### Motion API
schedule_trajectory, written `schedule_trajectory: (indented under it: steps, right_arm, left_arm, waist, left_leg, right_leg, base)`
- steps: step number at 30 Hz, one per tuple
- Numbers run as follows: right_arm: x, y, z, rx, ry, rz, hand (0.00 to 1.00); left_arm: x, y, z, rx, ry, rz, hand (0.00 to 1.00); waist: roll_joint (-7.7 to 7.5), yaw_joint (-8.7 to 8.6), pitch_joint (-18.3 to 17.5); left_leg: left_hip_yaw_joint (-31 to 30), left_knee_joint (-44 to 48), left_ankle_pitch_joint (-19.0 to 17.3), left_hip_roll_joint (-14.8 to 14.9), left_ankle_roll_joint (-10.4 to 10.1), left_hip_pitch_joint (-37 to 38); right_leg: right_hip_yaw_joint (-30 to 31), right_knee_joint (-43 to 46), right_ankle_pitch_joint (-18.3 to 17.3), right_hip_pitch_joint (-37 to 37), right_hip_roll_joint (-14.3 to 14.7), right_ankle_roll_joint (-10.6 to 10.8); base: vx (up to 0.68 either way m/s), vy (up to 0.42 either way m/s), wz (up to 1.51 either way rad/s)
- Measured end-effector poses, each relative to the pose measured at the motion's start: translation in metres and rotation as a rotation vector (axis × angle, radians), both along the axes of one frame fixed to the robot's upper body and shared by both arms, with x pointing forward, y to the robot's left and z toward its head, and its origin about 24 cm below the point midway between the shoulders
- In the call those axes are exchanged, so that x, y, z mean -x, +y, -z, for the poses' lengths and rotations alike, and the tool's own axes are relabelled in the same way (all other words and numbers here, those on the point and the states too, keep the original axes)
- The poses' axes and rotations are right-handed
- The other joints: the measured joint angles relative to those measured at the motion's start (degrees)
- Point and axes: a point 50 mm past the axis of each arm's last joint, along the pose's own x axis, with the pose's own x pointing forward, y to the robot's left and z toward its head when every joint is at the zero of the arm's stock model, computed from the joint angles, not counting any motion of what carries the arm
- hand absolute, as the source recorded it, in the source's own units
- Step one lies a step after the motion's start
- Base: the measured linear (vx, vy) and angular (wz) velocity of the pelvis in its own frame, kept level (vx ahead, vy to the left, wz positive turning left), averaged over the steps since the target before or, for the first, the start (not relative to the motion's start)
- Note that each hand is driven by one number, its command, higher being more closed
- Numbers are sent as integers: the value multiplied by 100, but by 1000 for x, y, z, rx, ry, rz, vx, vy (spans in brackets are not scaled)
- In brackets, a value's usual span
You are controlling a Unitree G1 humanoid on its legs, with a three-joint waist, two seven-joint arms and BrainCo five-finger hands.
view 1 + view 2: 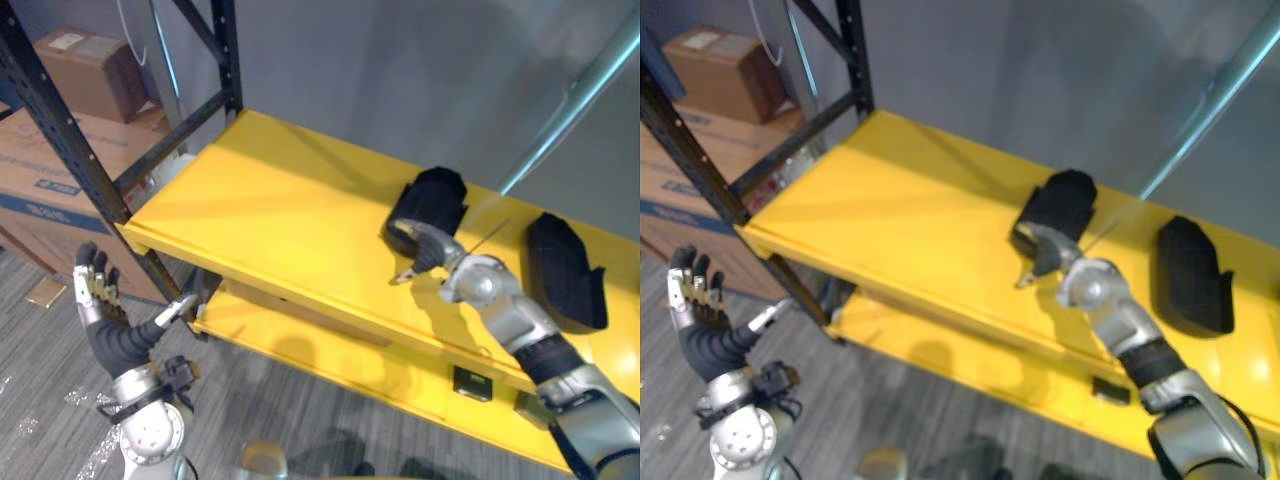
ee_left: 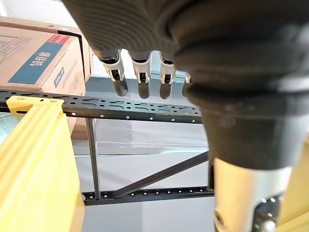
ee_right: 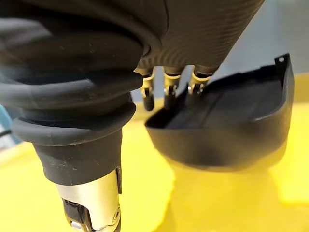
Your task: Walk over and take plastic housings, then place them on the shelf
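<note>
Two black plastic housings lie on the top yellow shelf (image 1: pixel 270 210). One housing (image 1: pixel 432 200) sits near the middle and the other housing (image 1: pixel 565 270) lies further right. My right hand (image 1: pixel 432 250) rests at the near edge of the middle housing (image 3: pixel 231 125). Its fingers (image 3: pixel 166 94) are straight and touch the housing's rim, and the thumb points away toward the shelf front. My left hand (image 1: pixel 98 300) is raised below the shelf's left corner, fingers straight, holding nothing.
A black perforated upright (image 1: pixel 70 140) and diagonal braces frame the shelf's left end. Cardboard boxes (image 1: pixel 40 180) stand stacked behind it. A lower yellow shelf (image 1: pixel 330 350) juts out beneath. A silver pole (image 1: pixel 570 110) slants behind the right side.
</note>
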Motion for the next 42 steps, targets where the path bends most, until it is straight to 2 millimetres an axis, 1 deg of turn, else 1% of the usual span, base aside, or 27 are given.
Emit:
schedule_trajectory:
  steps: [7, 15, 24, 27, 31, 34, 37, 40, 42]
  right_arm:
    - [-4, 1, 3, 37, 107, -8, 0]
    - [-6, 1, 3, 56, 153, -29, 0]
    - [-4, -4, 1, 89, 181, -58, 0]
    - [-3, -9, -1, 113, 178, -72, 0]
    - [0, -16, -10, 157, 160, -96, 0]
    - [3, -17, -17, 184, 147, -127, 0]
    - [4, -16, -19, 194, 142, -152, 0]
    - [8, -16, -26, 208, 132, -192, 0]
    - [9, -17, -26, 211, 143, -206, 0]
  left_arm:
    - [0, 0, 0, 0, 5, -1, 0]
    - [-1, 0, 2, 4, 25, -3, 0]
    - [-1, 0, 2, 4, 27, -4, 0]
    - [0, 0, 3, 3, 31, -5, 0]
    - [1, 1, 4, 3, 37, -7, 0]
    - [1, 1, 4, 3, 38, -8, 0]
    - [2, 1, 4, 3, 39, -8, 0]
    - [2, 1, 5, 3, 43, -9, 0]
    - [3, 1, 5, 3, 45, -10, 0]
  waist:
    - [-40, 2, 176]
    - [-40, 1, 176]
    - [-42, 0, 175]
    - [-46, -1, 172]
    - [-58, -1, 165]
    - [-65, -5, 160]
    - [-110, -7, 131]
    - [-128, -6, 123]
    - [-139, -2, 115]
  left_leg:
    - [6, -5, 0, 2, 0, 9]
    - [19, 11, 1, 4, -1, 25]
    - [57, 14, 1, 10, -2, 47]
    - [62, 16, 2, 10, -1, 48]
    - [66, 12, 7, 10, -3, 54]
    - [78, 3, 9, 11, -5, 70]
    - [94, -88, 51, 4, -5, 130]
    - [94, -89, 52, 3, -5, 129]
    - [93, -89, 53, 2, -5, 129]
  right_leg:
    - [3, 13, 0, 8, -1, 0]
    - [5, 23, 0, 3, -3, 0]
    - [14, 23, 0, 2, -6, 0]
    - [15, 23, 0, 2, -7, 0]
    - [16, 23, 0, 1, -7, 0]
    - [21, 22, 1, 2, -7, 0]
    - [23, 22, 4, 9, -12, -5]
    - [23, 21, 4, 9, -10, -5]
    - [22, 21, 4, 9, -10, -5]
  base:
    - [0, 0, 0]
    - [0, 0, 0]
    - [0, 0, -1]
    - [0, 0, 0]
    - [0, 0, 0]
    - [0, 0, 0]
    - [0, 0, 0]
    - [0, 0, 0]
    - [0, 0, 0]
